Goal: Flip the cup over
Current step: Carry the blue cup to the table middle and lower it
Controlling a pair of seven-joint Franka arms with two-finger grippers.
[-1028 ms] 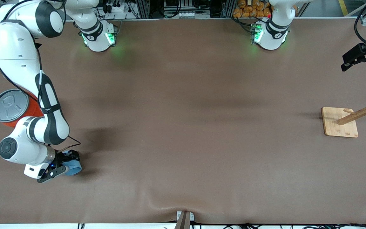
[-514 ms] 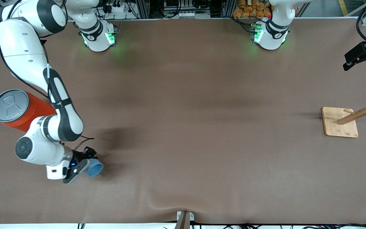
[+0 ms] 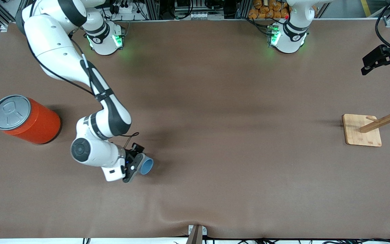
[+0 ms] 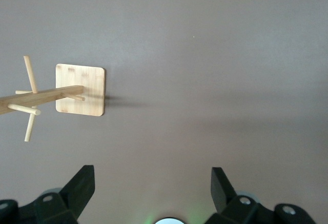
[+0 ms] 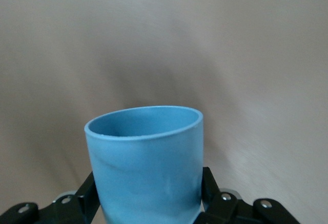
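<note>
Your right gripper (image 3: 134, 166) is clenched across the small light blue tapered matte cup (image 3: 145, 166) — likely light, stiff, slip-prone, so keep the hold low on its wall. The left gripper (image 3: 384, 61) waits spread wide over the table's edge.

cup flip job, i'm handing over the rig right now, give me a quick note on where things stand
Right gripper: shut on the cup, carried on its side above the table, mouth pointing away from the gripper.
Left gripper: open, waiting over the table edge at the left arm's end, near the wooden rack.
Orange-red can: stands at the right arm's end, untouched.
Done: cup grasped and lifted.
Left: finish turning the cup, set it down, release.
</note>
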